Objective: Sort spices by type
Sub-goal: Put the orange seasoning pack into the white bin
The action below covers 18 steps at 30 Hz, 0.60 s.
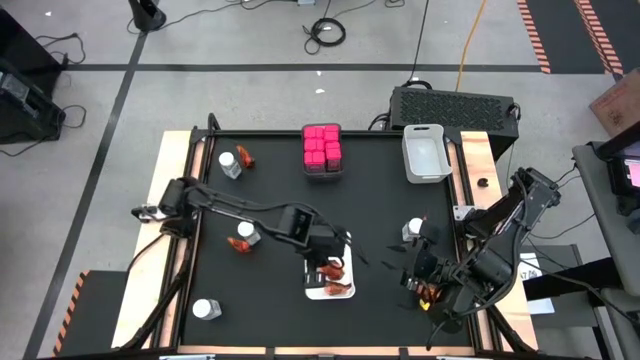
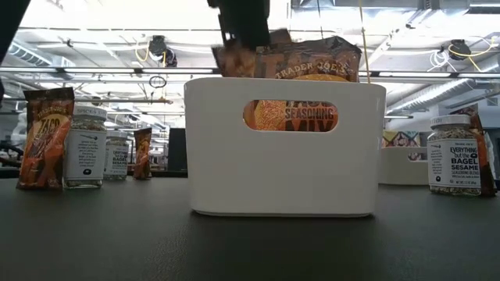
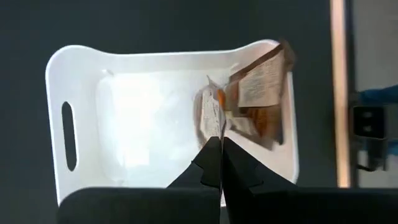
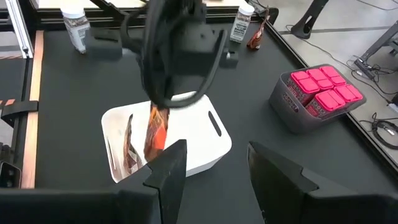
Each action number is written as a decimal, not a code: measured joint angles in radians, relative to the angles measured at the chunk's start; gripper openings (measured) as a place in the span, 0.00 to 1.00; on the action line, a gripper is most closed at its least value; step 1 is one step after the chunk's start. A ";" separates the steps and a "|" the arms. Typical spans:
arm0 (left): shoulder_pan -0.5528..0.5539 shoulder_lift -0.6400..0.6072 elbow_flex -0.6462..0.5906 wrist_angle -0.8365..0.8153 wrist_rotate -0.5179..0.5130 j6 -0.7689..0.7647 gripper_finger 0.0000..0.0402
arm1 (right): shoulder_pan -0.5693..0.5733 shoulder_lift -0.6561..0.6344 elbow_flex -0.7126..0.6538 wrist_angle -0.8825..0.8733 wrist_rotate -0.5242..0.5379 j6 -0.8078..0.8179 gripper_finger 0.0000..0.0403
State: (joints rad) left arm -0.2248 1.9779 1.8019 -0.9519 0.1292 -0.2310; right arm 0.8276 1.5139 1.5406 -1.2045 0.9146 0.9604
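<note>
High view: your left pincer [image 1: 330,268] hangs over the white bin [image 1: 312,291], clamped on a red-orange packet [image 1: 334,269]. Right pincer [image 1: 424,272] waits near the desk [image 1: 380,215] edge.
Left wrist: fingers pinch the packet's top.
Right wrist: its own pincer half-open, empty; pink boxes [image 4: 323,87] in the grey bin [image 4: 292,112].

Black counter [image 1: 380,210] seen from above, left end effector [image 1: 330,268] over a white bin [image 1: 316,293] holding red-orange packets [image 1: 336,290], right end effector [image 1: 425,285] near the right edge, pink cube boxes [image 1: 322,147] in a grey bin, another white bin [image 1: 426,153] at the far right, capped jars [image 1: 230,165] scattered at left.
</note>
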 joint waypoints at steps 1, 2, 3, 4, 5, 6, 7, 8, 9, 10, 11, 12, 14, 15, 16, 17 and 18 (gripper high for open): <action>-0.001 0.008 0.000 0.001 -0.001 0.005 0.00 | 0.000 0.000 0.000 0.000 0.000 0.000 0.41; -0.003 0.013 0.000 0.002 -0.003 0.005 0.00 | 0.000 0.000 0.000 0.000 0.000 0.000 0.41; -0.004 0.019 0.000 0.003 -0.007 0.007 0.00 | 0.000 0.000 0.000 -0.001 0.000 -0.001 0.41; -0.005 0.028 0.000 0.005 -0.007 0.010 0.00 | 0.000 0.000 0.000 -0.002 0.000 -0.002 0.41; -0.005 0.036 0.000 0.008 -0.007 0.012 0.00 | 0.000 0.000 0.000 -0.003 0.000 -0.002 0.41; -0.006 0.040 0.000 0.005 -0.008 0.017 0.00 | 0.000 0.000 0.000 -0.003 0.000 -0.002 0.41; -0.006 0.041 -0.001 0.000 -0.008 0.025 0.00 | 0.000 0.000 0.000 -0.003 0.000 -0.003 0.41; -0.004 0.042 -0.001 0.000 -0.008 0.029 0.00 | 0.000 0.000 0.000 -0.003 0.000 -0.003 0.41; -0.001 0.043 -0.001 0.008 -0.008 0.029 0.00 | 0.000 0.000 0.000 -0.003 0.000 -0.003 0.41; 0.001 0.043 0.001 0.013 -0.008 0.029 0.00 | 0.000 0.000 0.000 -0.003 0.000 -0.003 0.41; 0.001 0.044 0.001 0.013 -0.008 0.030 0.00 | 0.000 0.000 0.000 -0.003 0.000 -0.003 0.41; 0.001 0.046 0.001 0.010 -0.008 0.030 0.00 | 0.000 0.000 0.000 -0.003 0.000 -0.003 0.41; 0.001 0.055 0.000 0.018 -0.008 0.030 0.00 | 0.000 0.000 0.000 -0.003 0.001 -0.009 0.41; 0.001 0.057 0.000 0.027 -0.007 0.030 0.00 | 0.000 0.000 0.000 -0.003 0.000 -0.009 0.41; 0.000 0.058 0.000 0.029 -0.005 0.030 0.00 | 0.000 0.000 0.000 -0.003 0.001 -0.010 0.41; -0.001 0.058 0.000 0.028 0.003 0.030 0.00 | 0.000 0.000 0.000 -0.003 0.001 -0.010 0.41; -0.002 0.058 0.000 0.028 0.011 0.030 0.00 | 0.000 0.000 0.000 -0.003 0.001 -0.010 0.41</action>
State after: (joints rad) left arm -0.2266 2.0357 1.8015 -0.9239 0.1402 -0.2012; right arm 0.8276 1.5139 1.5406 -1.2079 0.9154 0.9501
